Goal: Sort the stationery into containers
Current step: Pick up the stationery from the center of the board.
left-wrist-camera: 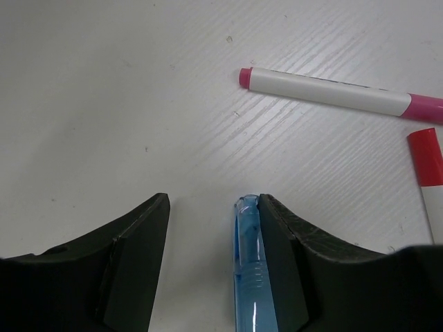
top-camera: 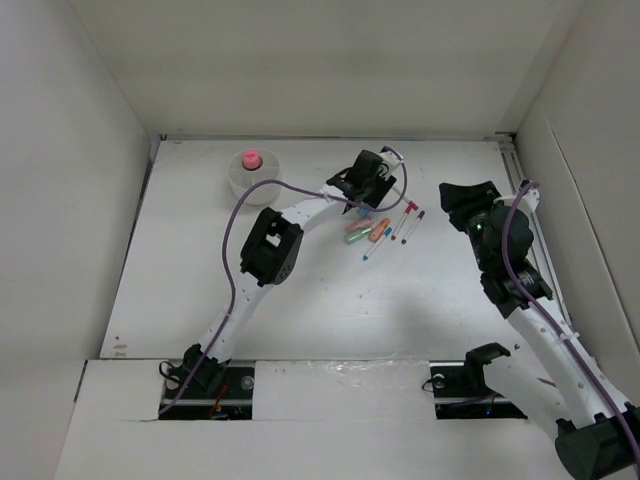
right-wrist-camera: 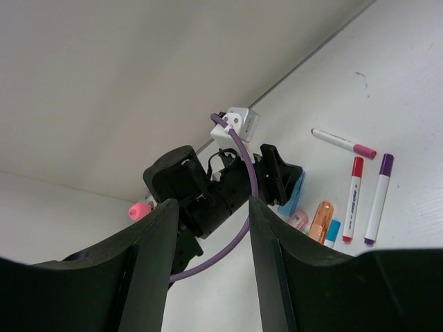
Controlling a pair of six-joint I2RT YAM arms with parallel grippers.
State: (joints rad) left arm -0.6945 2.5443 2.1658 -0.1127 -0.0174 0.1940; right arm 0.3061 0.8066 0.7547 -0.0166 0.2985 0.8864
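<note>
My left gripper (top-camera: 368, 198) is low over the table at the far edge of the stationery pile, jaws open. In the left wrist view (left-wrist-camera: 211, 207) a clear blue capsule piece (left-wrist-camera: 249, 266) lies between the jaws against the right finger; the left finger stands well clear. A pink-capped pen (left-wrist-camera: 325, 92) and a red-capped pen (left-wrist-camera: 429, 162) lie beyond. The pile (top-camera: 380, 232) holds pink, green and orange capsules and thin pens. The round white bowl (top-camera: 238, 185) sits at the far left with a pink-topped item (top-camera: 250, 159) in it. My right gripper (top-camera: 463, 200) is open and empty, raised to the pile's right (right-wrist-camera: 211, 207).
White walls enclose the table on the left, back and right. A purple cable (top-camera: 240, 215) loops along the left arm. In the right wrist view the red-capped pen (right-wrist-camera: 354, 200), a purple-capped pen (right-wrist-camera: 379, 197) and the orange capsule (right-wrist-camera: 320, 220) lie side by side.
</note>
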